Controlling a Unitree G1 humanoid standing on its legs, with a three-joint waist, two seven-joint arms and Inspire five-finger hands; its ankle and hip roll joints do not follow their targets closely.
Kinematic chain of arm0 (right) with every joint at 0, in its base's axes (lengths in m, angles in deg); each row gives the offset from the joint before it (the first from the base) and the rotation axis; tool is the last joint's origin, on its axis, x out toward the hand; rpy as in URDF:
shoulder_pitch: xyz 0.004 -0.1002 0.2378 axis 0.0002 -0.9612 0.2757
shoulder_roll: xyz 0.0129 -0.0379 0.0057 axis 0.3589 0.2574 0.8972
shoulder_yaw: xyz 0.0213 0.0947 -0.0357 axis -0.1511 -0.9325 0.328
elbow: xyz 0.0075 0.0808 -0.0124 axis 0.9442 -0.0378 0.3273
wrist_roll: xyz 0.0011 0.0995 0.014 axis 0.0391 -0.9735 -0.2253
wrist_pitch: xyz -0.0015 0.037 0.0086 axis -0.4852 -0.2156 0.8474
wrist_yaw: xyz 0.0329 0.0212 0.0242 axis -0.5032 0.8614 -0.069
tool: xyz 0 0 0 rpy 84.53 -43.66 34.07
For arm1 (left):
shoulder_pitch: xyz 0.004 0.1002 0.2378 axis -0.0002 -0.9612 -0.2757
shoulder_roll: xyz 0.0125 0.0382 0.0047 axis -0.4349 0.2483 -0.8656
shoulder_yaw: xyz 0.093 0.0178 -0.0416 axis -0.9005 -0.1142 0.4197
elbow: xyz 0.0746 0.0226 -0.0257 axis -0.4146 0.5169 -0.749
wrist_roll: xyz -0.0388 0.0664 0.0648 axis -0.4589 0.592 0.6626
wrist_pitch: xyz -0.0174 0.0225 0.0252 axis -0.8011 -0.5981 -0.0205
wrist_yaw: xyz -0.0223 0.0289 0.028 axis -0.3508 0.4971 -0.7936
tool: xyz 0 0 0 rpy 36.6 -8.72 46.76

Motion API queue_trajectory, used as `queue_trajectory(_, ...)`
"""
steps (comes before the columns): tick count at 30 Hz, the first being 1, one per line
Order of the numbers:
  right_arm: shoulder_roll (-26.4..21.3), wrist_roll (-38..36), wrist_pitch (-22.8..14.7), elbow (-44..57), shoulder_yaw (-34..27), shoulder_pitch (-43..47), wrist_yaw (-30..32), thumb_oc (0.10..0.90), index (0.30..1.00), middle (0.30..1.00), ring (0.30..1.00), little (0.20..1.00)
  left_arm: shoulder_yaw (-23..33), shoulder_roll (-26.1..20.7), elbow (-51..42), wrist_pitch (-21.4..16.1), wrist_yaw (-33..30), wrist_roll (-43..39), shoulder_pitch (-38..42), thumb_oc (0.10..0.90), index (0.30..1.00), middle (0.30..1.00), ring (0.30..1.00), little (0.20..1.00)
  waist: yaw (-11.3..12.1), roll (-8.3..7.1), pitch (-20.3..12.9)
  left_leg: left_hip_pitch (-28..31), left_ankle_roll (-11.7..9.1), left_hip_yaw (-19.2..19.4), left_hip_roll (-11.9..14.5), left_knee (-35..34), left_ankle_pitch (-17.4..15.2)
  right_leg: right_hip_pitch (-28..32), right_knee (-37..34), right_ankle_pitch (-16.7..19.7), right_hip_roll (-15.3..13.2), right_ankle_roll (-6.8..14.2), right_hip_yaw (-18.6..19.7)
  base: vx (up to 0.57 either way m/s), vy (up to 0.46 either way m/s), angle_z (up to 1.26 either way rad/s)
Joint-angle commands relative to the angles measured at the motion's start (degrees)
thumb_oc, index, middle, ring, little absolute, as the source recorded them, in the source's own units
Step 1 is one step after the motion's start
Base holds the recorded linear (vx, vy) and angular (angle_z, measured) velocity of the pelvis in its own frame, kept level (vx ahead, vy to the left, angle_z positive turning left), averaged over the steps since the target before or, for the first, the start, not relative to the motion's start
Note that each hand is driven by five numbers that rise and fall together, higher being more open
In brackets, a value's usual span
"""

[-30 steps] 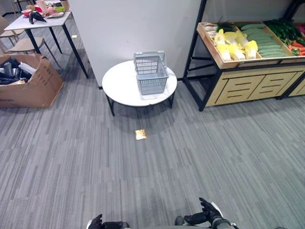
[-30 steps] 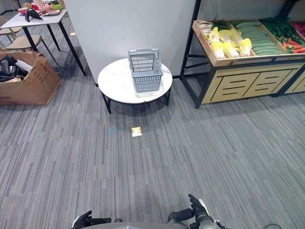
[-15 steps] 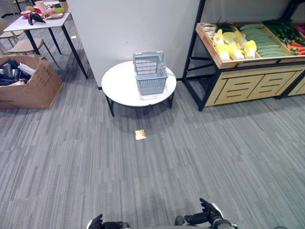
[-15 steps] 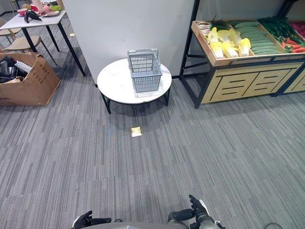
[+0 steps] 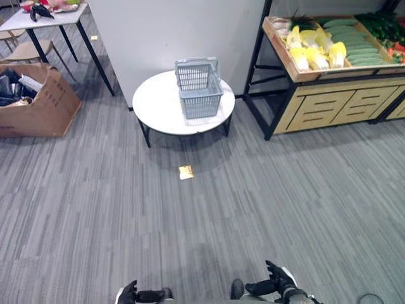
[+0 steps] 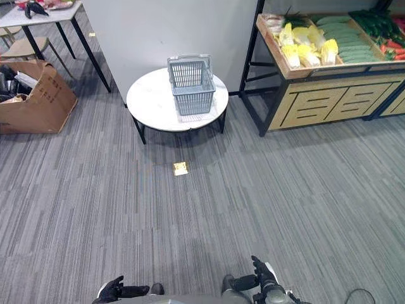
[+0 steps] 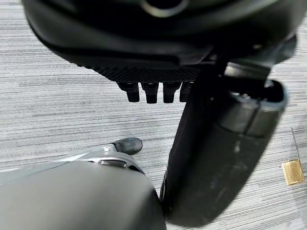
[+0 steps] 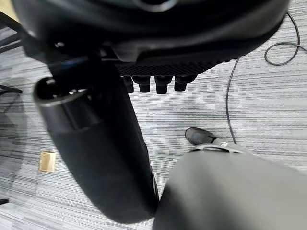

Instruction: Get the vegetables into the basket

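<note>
progress: nothing done | basket (image 5: 199, 88) empty on round desk (image 5: 159, 111), upper centre | vegetables (image 5: 323, 49) on shelf (image 5: 329, 104), upper right | left robot hand (image 6: 111, 291), right robot hand (image 6: 262, 275) relaxed, empty, bottom edge

My left hand (image 5: 128, 294) and right hand (image 5: 276, 282): dark, ribbed palm pads, stubby black fingertips (image 7: 151, 93), bulky black thumbs (image 8: 96, 143).

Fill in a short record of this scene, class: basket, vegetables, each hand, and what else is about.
basket: grey basket, empty, on round white table
vegetables: on the wooden stand, to the table's right
left hand: low, open, empty
right hand: low, open, empty
floor: small gold tile
other: cardboard box at left
</note>
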Motion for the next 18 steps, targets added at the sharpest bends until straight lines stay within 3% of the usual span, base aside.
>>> queue_trajectory(1,-3.64,-1.18,0.26,-1.46,1.04,-0.51,1.04,0.900,1.000,1.000,1.000,1.000,-3.20,0.95,1.46,0.03,-0.63,3.00,0.74,0.900,1.000,1.000,1.000,1.000,-1.46,-1.74,3.69,-0.23,-3.04,-1.29,3.27,7.76,3.11,2.16,2.75,-3.92,-1.99,1.08,2.66,0.05,-0.210,0.11)
queue_trajectory(3,-4.17,-1.18,0.26,-1.50,0.74,-0.51,1.04,0.900,1.000,1.000,1.000,1.000,-4.17,1.01,1.12,0.13,-0.36,3.53,1.48,0.900,1.000,1.000,1.000,1.000,-1.48,-2.34,4.68,-4.21,-3.39,-3.07,2.29,14.95,4.08,2.78,2.83,-4.48,-1.89,0.15,2.42,0.05,-0.160,0.18)
queue_trajectory(4,-4.17,-1.18,0.26,-1.51,0.73,-0.50,1.04,0.900,1.000,1.000,1.000,1.000,-4.17,1.01,1.12,0.13,-0.36,3.53,1.49,0.900,1.000,1.000,1.000,1.000,-1.57,-2.29,4.65,-4.41,-3.40,-3.21,2.33,15.17,3.98,2.75,2.85,-4.49,-1.85,0.15,2.33,0.07,-0.086,0.27)
queue_trajectory(5,-4.56,-1.37,0.18,-1.82,0.47,-0.17,1.44,0.900,1.000,1.000,1.000,1.000,-4.78,0.90,0.79,0.04,-0.28,3.51,1.87,0.900,1.000,1.000,1.000,1.000,-1.11,-2.33,5.30,-6.63,-3.23,-5.96,0.37,15.91,4.89,2.87,3.34,-5.09,-1.78,-0.03,2.43,0.09,-0.038,0.13)
queue_trajectory(9,-4.81,-1.22,0.35,-2.68,0.31,0.20,2.14,0.900,1.000,1.000,1.000,1.000,-5.44,0.55,0.62,0.01,-0.43,3.75,2.02,0.900,1.000,1.000,1.000,1.000,-0.70,-2.14,4.81,-8.80,-1.70,-4.69,1.79,6.84,3.71,3.59,3.38,-6.78,-1.82,0.83,2.41,0.18,0.045,0.02)
queue_trajectory(13,-4.63,-1.15,0.23,-2.98,-0.06,0.22,2.52,0.900,1.000,1.000,1.000,1.000,-6.18,0.50,0.57,-0.30,-0.80,4.74,1.41,0.900,1.000,1.000,1.000,1.000,0.50,-0.99,3.93,-10.60,-2.93,-4.57,5.17,-3.68,9.75,6.43,3.50,-8.83,-1.80,2.31,3.37,0.30,0.188,0.09)
queue_trajectory(16,-4.30,-0.84,0.37,-3.10,-0.40,0.09,2.01,0.900,1.000,1.000,1.000,1.000,-6.15,0.30,0.91,-0.04,-0.03,5.24,0.86,0.900,1.000,1.000,1.000,1.000,1.20,-1.22,2.64,-9.01,-2.29,-3.86,4.25,-4.07,8.71,8.79,4.56,-10.38,-2.69,3.37,5.43,0.46,0.387,-0.57)
queue_trajectory(17,-3.01,0.08,0.71,-3.59,-0.21,-0.62,1.59,0.900,1.000,1.000,1.000,1.000,-6.14,-0.44,1.56,0.39,0.15,6.63,0.94,0.900,1.000,1.000,1.000,1.000,1.10,-2.94,1.95,-7.76,-0.60,-0.96,2.40,-3.53,7.24,7.77,8.73,-8.06,-4.90,5.21,6.79,0.31,0.349,-0.93)
queue_trajectory(18,-3.00,0.08,0.71,-3.59,-0.20,-0.63,1.59,0.900,1.000,1.000,1.000,1.000,-6.14,-0.45,1.56,0.39,0.15,6.63,0.94,0.900,1.000,1.000,1.000,1.000,1.17,-3.01,1.95,-7.69,-0.57,-0.85,2.35,-3.55,7.21,7.74,8.77,-8.10,-4.98,5.25,6.88,0.42,0.532,-0.83)
